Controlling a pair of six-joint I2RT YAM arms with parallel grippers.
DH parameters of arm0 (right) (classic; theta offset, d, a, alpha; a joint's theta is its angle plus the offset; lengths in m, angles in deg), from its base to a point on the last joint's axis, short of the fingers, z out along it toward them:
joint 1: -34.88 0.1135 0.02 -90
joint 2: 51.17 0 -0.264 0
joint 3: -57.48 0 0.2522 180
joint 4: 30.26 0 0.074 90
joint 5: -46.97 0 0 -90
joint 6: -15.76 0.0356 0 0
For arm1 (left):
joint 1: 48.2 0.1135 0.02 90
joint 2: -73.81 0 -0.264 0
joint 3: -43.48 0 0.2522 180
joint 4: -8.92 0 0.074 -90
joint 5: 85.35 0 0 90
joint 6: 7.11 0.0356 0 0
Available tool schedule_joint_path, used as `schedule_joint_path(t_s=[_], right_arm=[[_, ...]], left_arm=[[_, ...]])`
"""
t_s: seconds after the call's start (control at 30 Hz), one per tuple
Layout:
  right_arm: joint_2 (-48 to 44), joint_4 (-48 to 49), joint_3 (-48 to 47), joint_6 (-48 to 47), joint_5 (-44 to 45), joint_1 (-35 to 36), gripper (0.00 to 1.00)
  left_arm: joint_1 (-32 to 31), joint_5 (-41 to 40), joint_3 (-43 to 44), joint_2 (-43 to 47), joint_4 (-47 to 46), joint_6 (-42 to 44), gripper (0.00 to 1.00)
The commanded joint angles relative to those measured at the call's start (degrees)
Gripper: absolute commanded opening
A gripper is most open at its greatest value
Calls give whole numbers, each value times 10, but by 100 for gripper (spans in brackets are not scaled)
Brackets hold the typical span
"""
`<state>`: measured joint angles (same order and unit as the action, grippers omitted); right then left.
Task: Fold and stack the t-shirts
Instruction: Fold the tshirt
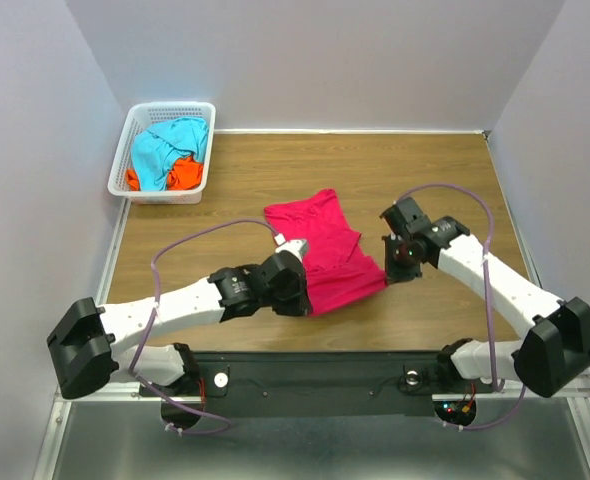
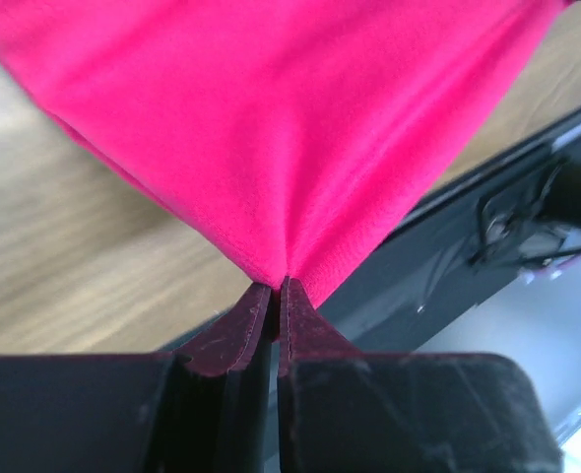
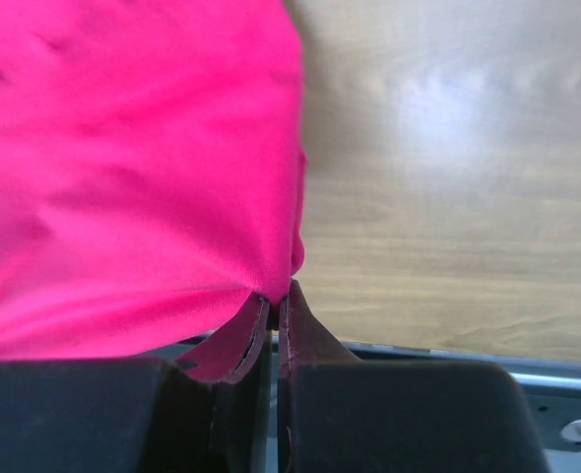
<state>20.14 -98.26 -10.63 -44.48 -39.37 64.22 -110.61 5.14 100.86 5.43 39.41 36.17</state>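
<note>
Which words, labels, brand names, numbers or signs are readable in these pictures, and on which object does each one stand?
No text can be read in any view.
The crimson-pink t-shirt, the turquoise-blue t-shirt, the orange t-shirt and the white basket are plain.
The left arm and the right arm show no legible marking.

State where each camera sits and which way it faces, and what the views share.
Top external: above and behind the bases, looking down on the table; both arms show.
Left wrist: on the left arm, looking along the left gripper, shut on the crimson-pink t-shirt.
Right wrist: on the right arm, looking along the right gripper, shut on the same shirt.
Shared: all three show that shirt and the table.
</note>
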Motion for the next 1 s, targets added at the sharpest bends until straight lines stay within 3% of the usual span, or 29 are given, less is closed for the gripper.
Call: schedule_joint_path(t_s=[0.0,0.4,0.97], right_arm=[[36,-36,-111,-36,55,-1,1],[190,-46,-360,-115,73,-2,1],[383,-51,-565,-161,89,-2,1]], left_arm=[[56,33,35,20,21,37,0],[222,85,93,12,-13,129,0],[345,120,133,-90,-62,207,0]])
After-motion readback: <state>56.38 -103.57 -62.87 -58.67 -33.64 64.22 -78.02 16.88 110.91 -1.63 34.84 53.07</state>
